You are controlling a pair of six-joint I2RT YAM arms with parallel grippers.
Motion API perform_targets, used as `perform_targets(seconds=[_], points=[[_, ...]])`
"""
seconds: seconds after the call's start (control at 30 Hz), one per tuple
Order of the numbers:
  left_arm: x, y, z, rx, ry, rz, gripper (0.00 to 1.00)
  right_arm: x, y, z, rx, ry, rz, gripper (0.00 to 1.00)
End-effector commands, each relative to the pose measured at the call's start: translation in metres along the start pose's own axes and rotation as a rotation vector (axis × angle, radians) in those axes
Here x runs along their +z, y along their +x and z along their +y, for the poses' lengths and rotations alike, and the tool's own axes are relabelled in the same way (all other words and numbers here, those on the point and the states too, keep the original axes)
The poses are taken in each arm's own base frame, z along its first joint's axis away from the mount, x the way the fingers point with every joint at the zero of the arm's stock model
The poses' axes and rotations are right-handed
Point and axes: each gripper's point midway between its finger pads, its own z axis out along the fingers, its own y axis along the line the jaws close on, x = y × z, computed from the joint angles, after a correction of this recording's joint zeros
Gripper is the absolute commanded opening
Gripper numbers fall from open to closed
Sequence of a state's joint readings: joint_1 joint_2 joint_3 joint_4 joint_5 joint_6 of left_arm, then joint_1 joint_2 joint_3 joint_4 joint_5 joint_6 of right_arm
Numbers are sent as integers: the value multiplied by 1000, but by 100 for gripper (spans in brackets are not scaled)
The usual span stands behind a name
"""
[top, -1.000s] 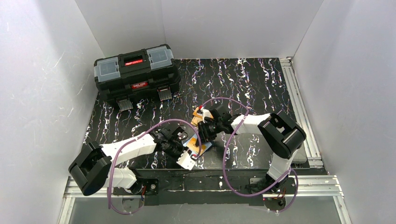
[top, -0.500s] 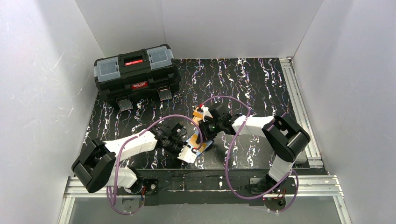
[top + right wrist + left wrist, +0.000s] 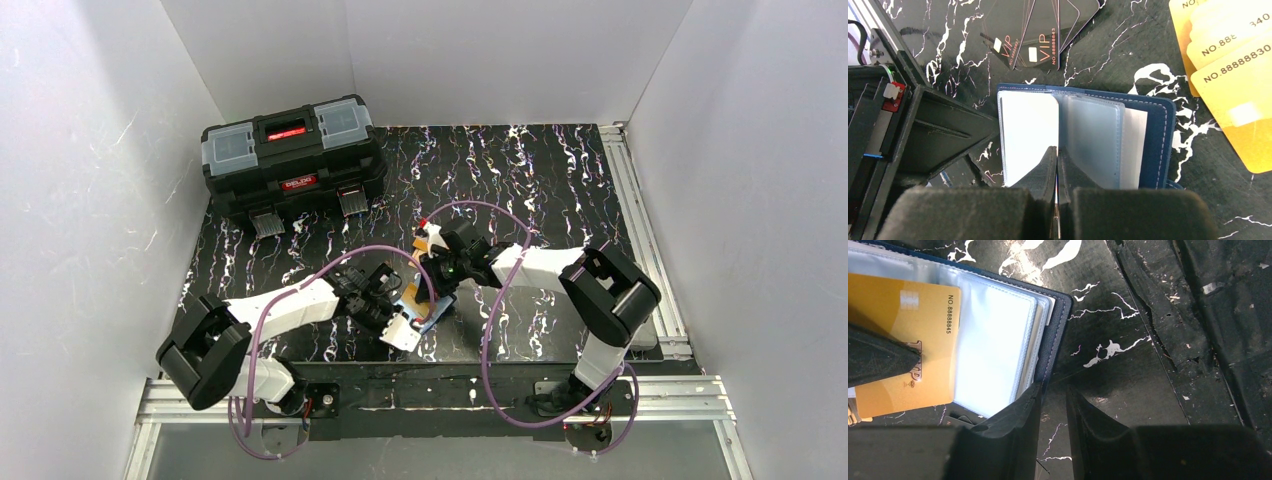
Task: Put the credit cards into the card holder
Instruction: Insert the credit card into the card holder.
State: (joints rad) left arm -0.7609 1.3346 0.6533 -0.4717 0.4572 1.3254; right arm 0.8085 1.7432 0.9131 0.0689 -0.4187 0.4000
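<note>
Pressed together, the right pincer [image 3: 1057,152] sits tip-down at the seam between two clear leaves of the holder [image 3: 1154,145]. From the left wrist, one of its fingers [image 3: 875,360] lies across a gold card [image 3: 903,335]. I judge it is pinching that card, which its own camera catches only edge-on. The left pincer [image 3: 1053,389] is parted by a narrow gap with nothing in it. One of its fingers is right at the holder's cover edge, where I reckon it steadies the holder.

The holder lies open on the table [image 3: 1128,55] between the two arms, near the table's near rim. More gold cards [image 3: 1228,65] lie just beside it, and dark cards [image 3: 1040,35] are fanned beyond it.

The step in hand is sliding the card into a pocket. I'd keep its leading edge square to the pocket mouth, low and flat, and push slowly so the leaf doesn't buckle. Whether the card is already inside a sleeve or only on top, I cannot tell. The left finger should keep the cover down, or the holder may skate.

Room is tight, since the pincers are near each other and the rim is close. Open table lies toward the toolbox [image 3: 292,150], well apart.
</note>
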Motion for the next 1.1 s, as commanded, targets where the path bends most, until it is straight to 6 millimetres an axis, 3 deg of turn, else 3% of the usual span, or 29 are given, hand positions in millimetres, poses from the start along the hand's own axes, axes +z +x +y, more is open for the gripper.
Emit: perform_targets(seconds=[0.0, 0.2, 0.43, 0.73, 1.07], points=[[-1, -6, -9, 9, 51, -33, 23, -3, -6, -10, -31, 49, -33, 1], [1, -5, -11, 3, 69, -33, 21, -15, -6, -6, 24, -4, -105, 1], [1, -5, -14, 10, 95, -29, 19, -27, -22, -9, 103, -88, -214, 1], [2, -4, -12, 17, 108, -26, 17, -18, -29, -6, 191, -160, -262, 1], [2, -4, -12, 21, 118, -24, 16, -6, -21, -13, 249, -169, -256, 1]])
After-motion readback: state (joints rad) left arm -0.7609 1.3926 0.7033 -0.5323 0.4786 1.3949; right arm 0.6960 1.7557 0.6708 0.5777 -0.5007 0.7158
